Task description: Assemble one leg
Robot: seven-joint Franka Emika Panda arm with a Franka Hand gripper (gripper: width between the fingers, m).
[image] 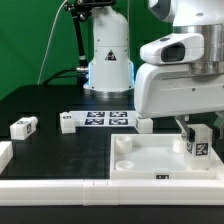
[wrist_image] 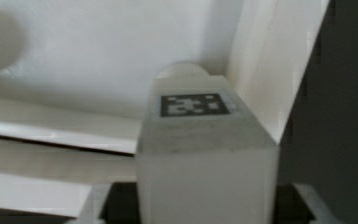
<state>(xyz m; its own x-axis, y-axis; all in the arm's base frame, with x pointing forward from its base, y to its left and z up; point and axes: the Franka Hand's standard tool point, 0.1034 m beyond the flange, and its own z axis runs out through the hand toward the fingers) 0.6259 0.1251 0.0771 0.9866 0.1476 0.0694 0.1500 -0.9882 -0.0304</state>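
My gripper (image: 197,131) is shut on a leg (image: 198,146), a small white block with a black-and-white tag on its face. It holds the leg upright over the right part of the large white tray (image: 150,160), close to its surface; whether they touch I cannot tell. In the wrist view the leg (wrist_image: 202,140) fills the middle between my fingers (wrist_image: 115,205), with the tray's floor and raised wall (wrist_image: 256,50) behind it. A second leg (image: 24,126) lies on the black table at the exterior view's left.
The marker board (image: 97,119) lies on the table before the robot base (image: 108,60). Another small white block (image: 145,124) sits by the board's right end. A low white rail (image: 50,190) runs along the front and left of the table.
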